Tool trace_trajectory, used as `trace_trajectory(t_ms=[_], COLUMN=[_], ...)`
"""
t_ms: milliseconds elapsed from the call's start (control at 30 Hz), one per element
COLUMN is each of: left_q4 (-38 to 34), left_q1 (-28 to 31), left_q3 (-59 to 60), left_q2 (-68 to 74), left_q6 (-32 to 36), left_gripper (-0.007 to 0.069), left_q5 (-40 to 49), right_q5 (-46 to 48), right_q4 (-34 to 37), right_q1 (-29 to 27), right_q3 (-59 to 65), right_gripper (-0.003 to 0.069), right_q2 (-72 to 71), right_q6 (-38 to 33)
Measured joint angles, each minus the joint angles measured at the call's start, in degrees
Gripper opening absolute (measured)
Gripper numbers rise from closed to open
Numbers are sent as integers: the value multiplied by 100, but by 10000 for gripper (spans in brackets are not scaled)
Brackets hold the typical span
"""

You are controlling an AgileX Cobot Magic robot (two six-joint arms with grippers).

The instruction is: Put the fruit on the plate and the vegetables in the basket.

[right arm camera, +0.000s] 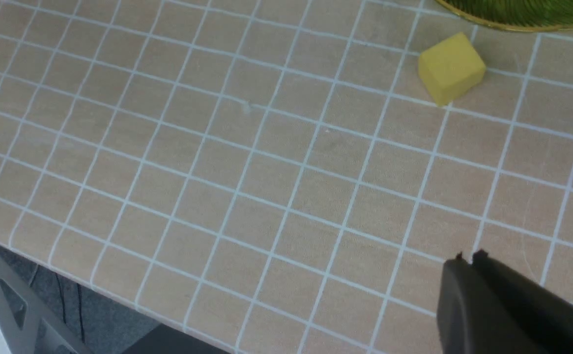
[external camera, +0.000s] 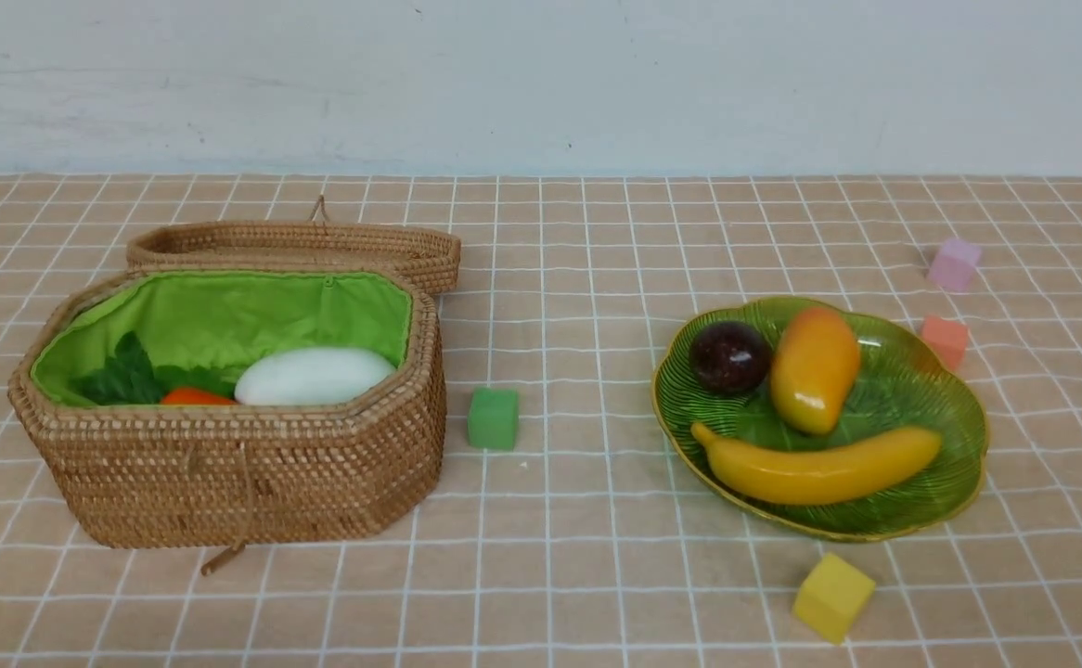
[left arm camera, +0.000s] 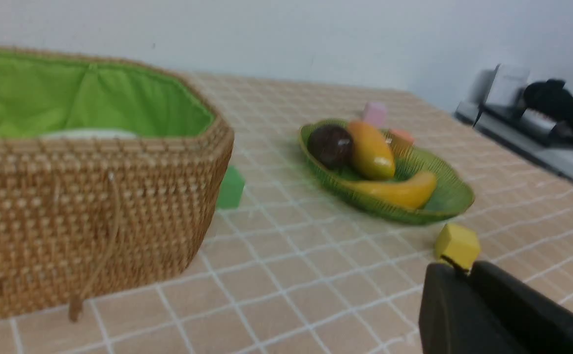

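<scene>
At the left of the front view sits the large octagonal brown wicker basket (external camera: 225, 464) with bright green lining, its hinged lid (external camera: 295, 246) laid open behind it; inside lie the white oblong radish (external camera: 314, 376) with dark green leaves and a sliver of the orange carrot (external camera: 196, 397), while the light green cucumber is not visible, perhaps hidden under them. A small green cube (external camera: 493, 418) stands just beside the basket. To the right, the wide translucent green glass plate (external camera: 959, 445) holds the round dark purple mangosteen (external camera: 729, 356), the oval orange-yellow mango (external camera: 814, 368) and the long yellow banana (external camera: 817, 467), with a yellow cube (external camera: 831, 597) near its rim. The sorting looks finished, so the main risk is a withdrawing arm clipping the basket wall or plate rim and spilling the load. The left gripper (left arm camera: 467, 270) and right gripper (right arm camera: 467, 258) each show fingers pressed together, holding nothing and touching nothing.
</scene>
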Motion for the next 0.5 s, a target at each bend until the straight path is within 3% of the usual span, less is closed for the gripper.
trace_trajectory(t_ms=[133, 233, 400, 500], left_q4=[0, 36, 60, 60], left_q1=[0, 0, 0, 0], left_q3=[2, 2, 2, 2], left_q2=[0, 0, 0, 0], left_q6=[0, 0, 0, 0], left_gripper=[51, 54, 59, 62], left_q5=[210, 336, 432, 432], right_q5=[42, -700, -3225, -4287], right_q4=[-125, -245, -157, 1], right_q1=[-72, -959, -3047, -3734], right_q3=[20, 409, 2310, 3647], right_gripper=[27, 27, 27, 27], right_q2=[-275, -753, -1902, -2697], right_q6=[-68, -665, -1737, -1995])
